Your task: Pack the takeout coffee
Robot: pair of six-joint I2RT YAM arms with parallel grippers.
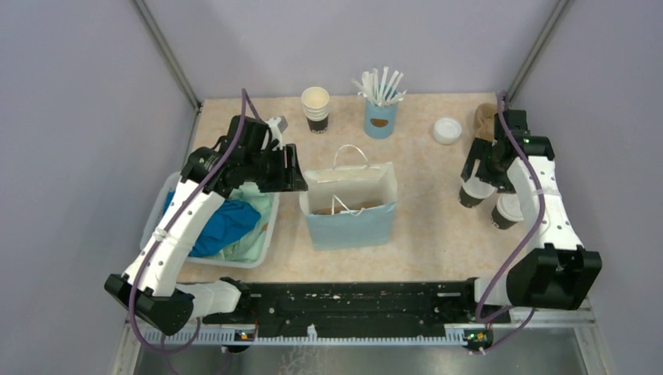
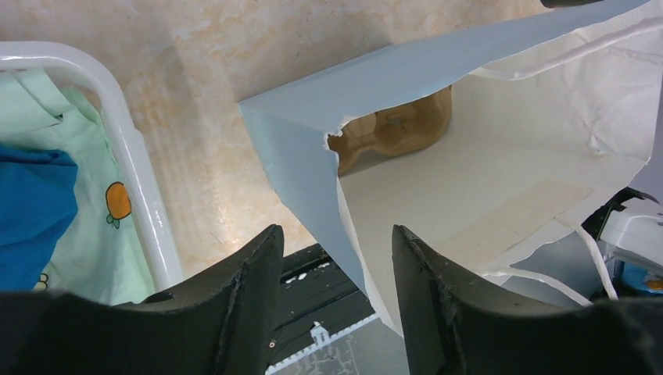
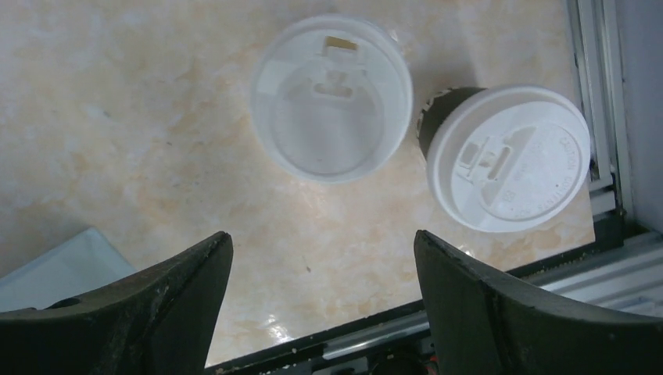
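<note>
While your right gripper (image 3: 320, 238) hangs wide open and empty, the coffee (image 3: 332, 98) stands upright just ahead of it, far from the left arm (image 1: 188, 219).

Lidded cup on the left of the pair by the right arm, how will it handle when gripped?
This cup is paper, so a hard squeeze would likely dent it. Its white lid looks pressed on and might pop off. Tall and narrow, it could tip into the neighbouring cup if nudged.
</note>
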